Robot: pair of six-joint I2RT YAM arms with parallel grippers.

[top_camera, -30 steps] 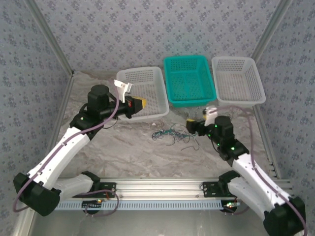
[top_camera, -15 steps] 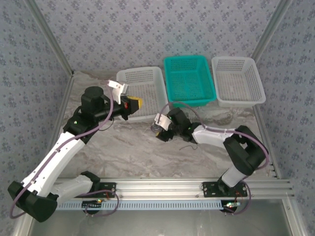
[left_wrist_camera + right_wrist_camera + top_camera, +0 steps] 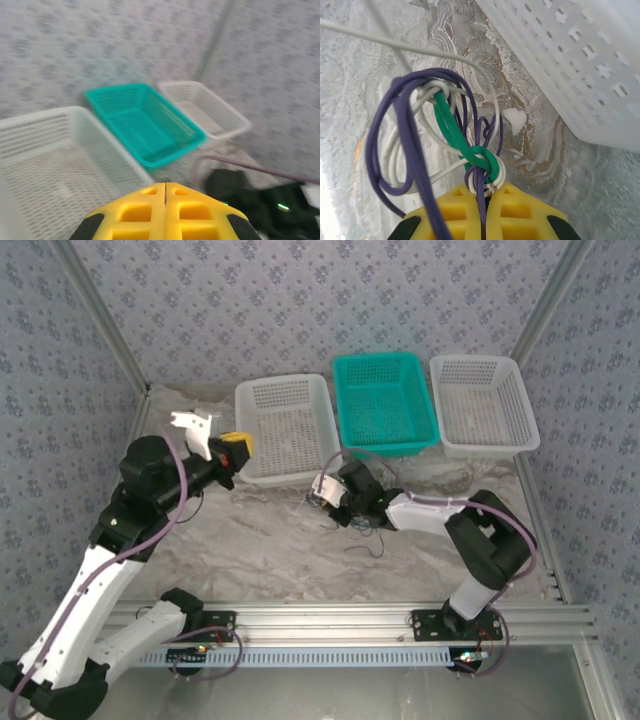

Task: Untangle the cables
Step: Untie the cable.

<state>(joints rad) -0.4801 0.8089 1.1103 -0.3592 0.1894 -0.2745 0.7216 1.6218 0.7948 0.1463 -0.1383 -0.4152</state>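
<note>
right gripper (image 3: pixel 485 194) pinching cables (image 3: pixel 449 125) at the knot, 7 o'clock of teal basket (image 3: pixel 375 357) | left gripper (image 3: pixel 165 189) closed on nothing | risk: a one-handed pull probably just tightens it lol

Soft, even light overhead, shadows faint; left wrist view blurred, teal basket (image 3: pixel 145 125) smeared; cables (image 3: pixel 447 125) sharp in right wrist close-up.

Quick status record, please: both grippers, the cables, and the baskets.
left gripper: shut, holding nothing, beside the left white basket
right gripper: shut on the cables
cables: dark purple, green and white strands, knotted together at the fingertips
baskets: left white basket, teal basket, right white basket, in a row at the far side
</note>
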